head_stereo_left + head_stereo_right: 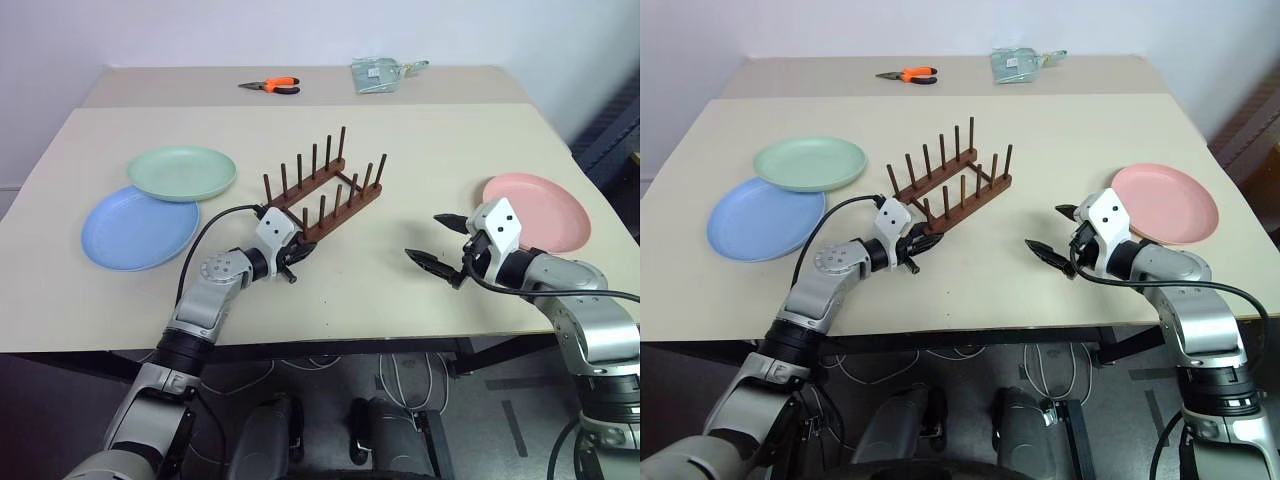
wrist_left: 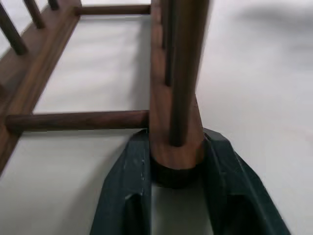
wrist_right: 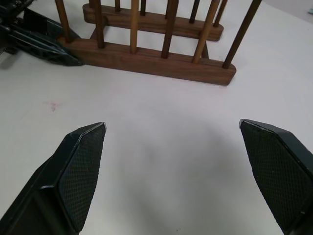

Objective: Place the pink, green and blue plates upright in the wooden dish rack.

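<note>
The wooden dish rack (image 1: 325, 190) lies at an angle in the middle of the table, no plates in it. My left gripper (image 1: 297, 252) is shut on the near end of the rack's right-hand rail (image 2: 176, 152), one finger on each side. The green plate (image 1: 182, 172) lies flat at the left, its near edge overlapping the blue plate (image 1: 138, 228). At the right the pink plate (image 1: 537, 212) lies flat. My right gripper (image 1: 425, 237) hangs open just left of the pink plate, pointing at the rack, with nothing between its fingers (image 3: 80, 161).
Orange-handled pliers (image 1: 272, 86) and a clear plastic bag (image 1: 378, 73) lie on the far table. The tabletop (image 1: 400, 300) runs bare between the rack and the front edge. The left gripper's fingers (image 3: 44, 41) show in the right wrist view beside the rack.
</note>
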You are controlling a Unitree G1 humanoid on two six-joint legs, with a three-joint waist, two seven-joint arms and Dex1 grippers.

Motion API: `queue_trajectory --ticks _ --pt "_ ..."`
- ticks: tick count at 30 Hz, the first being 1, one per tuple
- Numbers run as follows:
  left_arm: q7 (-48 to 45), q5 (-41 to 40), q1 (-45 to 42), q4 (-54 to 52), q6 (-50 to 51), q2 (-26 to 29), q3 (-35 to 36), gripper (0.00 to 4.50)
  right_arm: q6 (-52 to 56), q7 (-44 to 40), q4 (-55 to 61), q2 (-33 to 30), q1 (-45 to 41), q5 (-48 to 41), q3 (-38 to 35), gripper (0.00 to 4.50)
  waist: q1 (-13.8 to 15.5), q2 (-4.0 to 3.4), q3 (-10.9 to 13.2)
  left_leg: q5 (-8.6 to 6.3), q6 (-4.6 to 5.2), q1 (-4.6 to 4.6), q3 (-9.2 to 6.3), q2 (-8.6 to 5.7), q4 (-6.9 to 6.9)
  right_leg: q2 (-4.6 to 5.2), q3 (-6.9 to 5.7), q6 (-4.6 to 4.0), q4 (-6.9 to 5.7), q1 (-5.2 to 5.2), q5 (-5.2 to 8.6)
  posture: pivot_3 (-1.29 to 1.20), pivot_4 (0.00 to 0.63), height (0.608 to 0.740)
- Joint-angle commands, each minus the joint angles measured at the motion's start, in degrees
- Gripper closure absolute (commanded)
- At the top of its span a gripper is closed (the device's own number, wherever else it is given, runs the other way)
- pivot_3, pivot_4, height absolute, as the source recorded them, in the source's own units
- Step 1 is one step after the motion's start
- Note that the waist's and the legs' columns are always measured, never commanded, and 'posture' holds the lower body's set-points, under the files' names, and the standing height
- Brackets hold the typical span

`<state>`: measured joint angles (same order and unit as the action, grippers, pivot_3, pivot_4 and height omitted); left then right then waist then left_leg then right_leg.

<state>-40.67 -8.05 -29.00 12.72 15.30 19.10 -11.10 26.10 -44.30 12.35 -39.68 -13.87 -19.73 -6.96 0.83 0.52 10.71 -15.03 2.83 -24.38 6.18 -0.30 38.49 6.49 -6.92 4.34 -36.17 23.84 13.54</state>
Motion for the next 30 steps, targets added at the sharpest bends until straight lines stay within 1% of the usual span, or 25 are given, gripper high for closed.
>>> queue_trajectory --ticks 1,4,8,10,12,14,16,17,18,19,20,21,24,26,27,28,30 --pt "-10.2 -2.4 -0.4 -2.6 -0.7 0.6 -3.7 3.74 0.2 0.3 2.5 -1.6 0.2 -0.7 -2.8 0.00 0.0 0.00 0.0 -0.01 0.01 -0.01 -0.01 0.00 0.03 0.00 0.00 0.00 -0.01 -0.01 0.00 0.00 0.150 0.740" --pt "-15.4 -0.5 -2.5 -0.1 -3.1 1.7 -5.8 3.74 -0.2 0.5 1.5 -2.4 0.4 -0.3 -3.7 0.00 0.1 0.00 0.0 -0.03 0.04 -0.02 -0.05 0.00 0.10 0.01 -0.03 0.00 0.00 -0.05 0.01 0.00 0.150 0.740" --pt "-17.5 2.6 -6.3 6.7 -7.4 2.3 -7.0 3.74 -0.8 0.4 1.1 -3.3 1.3 0.1 -4.7 0.00 -0.1 0.00 0.0 -0.07 0.10 -0.03 -0.10 0.03 0.27 -0.01 -0.06 0.01 -0.03 -0.10 0.01 0.00 0.150 0.740" --pt "-17.1 3.9 -7.5 9.9 -9.6 2.4 -6.9 3.74 -0.8 0.4 1.3 -3.5 1.8 0.1 -5.2 0.00 -0.1 0.00 0.0 -0.09 0.12 -0.03 -0.11 0.03 0.28 0.00 -0.05 0.01 -0.04 -0.10 0.01 0.00 0.150 0.740" --pt "-16.0 5.0 -7.8 12.1 -10.6 2.7 -6.3 2.69 -0.8 0.5 1.5 -3.8 2.5 0.3 -5.7 0.00 -0.1 0.00 0.0 -0.10 0.14 -0.04 -0.10 0.04 0.29 0.00 -0.05 0.01 -0.04 -0.10 0.01 0.00 0.150 0.740" --pt "-13.7 5.8 -7.6 12.5 -10.2 3.5 -5.2 1.83 -0.6 0.4 1.7 -4.5 3.3 0.4 -6.1 0.00 -0.2 0.00 0.0 -0.10 0.15 -0.03 -0.11 0.05 0.32 0.01 -0.05 0.01 -0.07 -0.10 0.01 0.00 0.150 0.740" --pt "-12.4 5.2 -6.5 10.5 -7.7 4.6 -3.5 0.80 0.1 0.1 1.9 -5.3 4.2 0.3 -6.2 0.00 -0.2 0.00 0.0 -0.11 0.17 -0.03 -0.11 0.06 0.34 0.01 -0.04 0.01 -0.07 -0.11 0.01 0.00 0.150 0.740" --pt "-13.1 3.8 -5.1 7.8 -5.4 5.7 -2.5 0.40 0.2 -0.2 2.0 -5.8 4.6 0.4 -6.1 0.00 -0.4 0.00 0.0 -0.11 0.17 -0.03 -0.12 0.07 0.34 0.01 -0.04 0.01 -0.07 -0.11 0.01 0.00 0.150 0.740" --pt "-14.4 1.8 -3.1 4.0 -3.4 7.1 -1.4 0.57 0.4 -0.5 2.1 -6.2 5.0 0.2 -6.1 0.54 -0.7 -0.02 0.0 -0.11 0.17 -0.03 -0.12 0.10 0.35 -0.01 -0.04 0.01 -0.08 -0.10 0.01 0.00 0.150 0.740" --pt "-16.1 0.2 -0.7 -0.6 -0.8 8.9 -0.8 0.60 1.0 -0.9 2.4 -6.5 5.3 -0.1 -5.8 0.79 -0.9 -0.07 0.0 -0.12 0.17 -0.03 -0.11 0.11 0.34 -0.02 -0.03 0.01 -0.08 -0.10 0.01 0.00 0.150 0.740" --pt "-16.6 -0.7 1.4 -4.6 1.5 10.2 -0.6 0.90 1.4 -1.1 2.6 -6.8 5.8 0.0 -5.3 1.34 -1.3 -0.08 0.0 -0.12 0.16 -0.02 -0.11 0.12 0.33 -0.02 -0.01 0.00 -0.09 -0.10 0.01 0.00 0.150 0.740" --pt "-15.8 -1.0 3.1 -8.1 4.0 10.8 -0.5 1.35 1.7 -1.0 2.7 -6.9 6.1 0.6 -4.4 1.77 -1.4 -0.09 0.0 -0.12 0.15 -0.02 -0.12 0.13 0.32 -0.02 -0.02 0.00 -0.08 -0.10 0.01 0.00 0.150 0.740" --pt "-14.6 -3.0 6.9 -18.4 11.6 11.3 -1.7 2.83 1.6 -0.2 1.9 -6.7 6.4 3.1 -1.0 3.35 -1.3 -0.10 0.0 -0.13 0.15 0.00 -0.16 0.13 0.39 0.01 -0.03 0.01 -0.08 -0.17 0.01 0.00 0.150 0.740" --pt "-13.6 -3.7 8.0 -22.6 14.8 10.5 -2.6 2.85 1.0 0.7 1.1 -6.1 5.8 4.9 0.9 4.31 -1.0 -0.10 0.0 -0.17 0.20 0.00 -0.18 0.11 0.48 0.04 -0.04 0.02 -0.08 -0.21 0.01 0.00 0.150 0.740" --pt "-12.4 -4.1 8.2 -23.9 16.2 9.3 -2.9 2.85 1.0 1.4 0.6 -5.5 5.1 5.5 1.9 4.42 -0.7 -0.11 0.0 -0.18 0.21 -0.01 -0.19 0.11 0.49 0.06 -0.05 0.03 -0.08 -0.21 0.01 0.00 0.150 0.740" --pt "-10.8 -2.9 8.3 -24.4 15.9 8.1 -3.8 2.85 1.1 2.1 -0.1 -4.6 4.2 6.1 3.1 4.42 -0.4 -0.11 0.0 -0.19 0.22 -0.01 -0.18 0.10 0.50 0.06 -0.04 0.03 -0.07 -0.21 0.02 0.00 0.150 0.740" --pt "-7.3 0.8 8.2 -23.8 15.0 6.5 -6.2 2.85 1.4 3.4 -1.9 -3.2 2.2 8.1 5.8 4.42 -0.2 -0.11 0.0 -0.19 0.22 -0.02 -0.18 0.10 0.51 0.06 -0.04 0.03 -0.07 -0.20 0.02 0.00 0.150 0.740"
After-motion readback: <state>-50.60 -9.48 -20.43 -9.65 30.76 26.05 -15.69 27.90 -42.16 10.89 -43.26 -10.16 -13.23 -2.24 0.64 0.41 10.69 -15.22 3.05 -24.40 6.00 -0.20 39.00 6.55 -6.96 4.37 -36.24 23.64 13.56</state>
